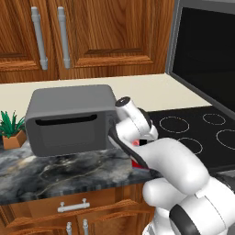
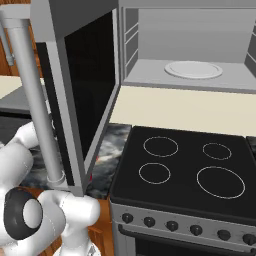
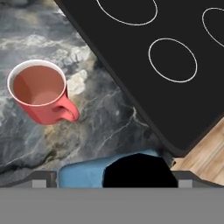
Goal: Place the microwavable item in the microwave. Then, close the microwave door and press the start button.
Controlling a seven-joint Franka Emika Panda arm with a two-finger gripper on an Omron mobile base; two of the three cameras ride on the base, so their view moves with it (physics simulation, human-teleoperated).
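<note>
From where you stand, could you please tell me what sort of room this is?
Most likely a home kitchen: a black cooktop with ring burners, an open microwave above it, wooden cabinets, and a marble-look counter holding a red cup.

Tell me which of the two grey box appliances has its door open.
The wide silver-grey microwave above the stove: its black glass door swings out, baring the white round plate. The smaller dark-grey box appliance on the marble counter is shut.
</note>
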